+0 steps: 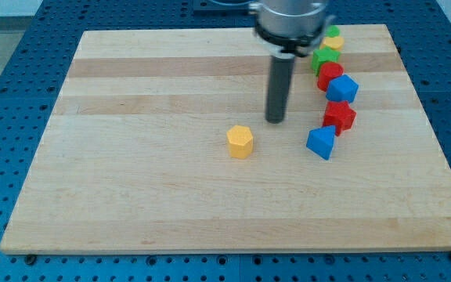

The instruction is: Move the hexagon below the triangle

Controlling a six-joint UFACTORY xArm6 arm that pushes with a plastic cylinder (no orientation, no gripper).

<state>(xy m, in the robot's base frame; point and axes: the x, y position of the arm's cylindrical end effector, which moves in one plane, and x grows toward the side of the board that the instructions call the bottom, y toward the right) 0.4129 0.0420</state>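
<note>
The rod's tip (276,120), no jaws to judge, rests on the board (131,196) between yellow hexagon (240,142) and blue triangle (321,142).

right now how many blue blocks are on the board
2. One blue block sits in the column at the view's right, between two red blocks. The blue triangle lies lowest there, right of my tip. Another could hide behind the arm.

A pale wooden board (131,196), made of glued strips with visible grain, is laid on a blue perforated table (6,94). The blue surface is seen on all sides. Even, soft lighting is noted; walls and windows are not shown.
</note>
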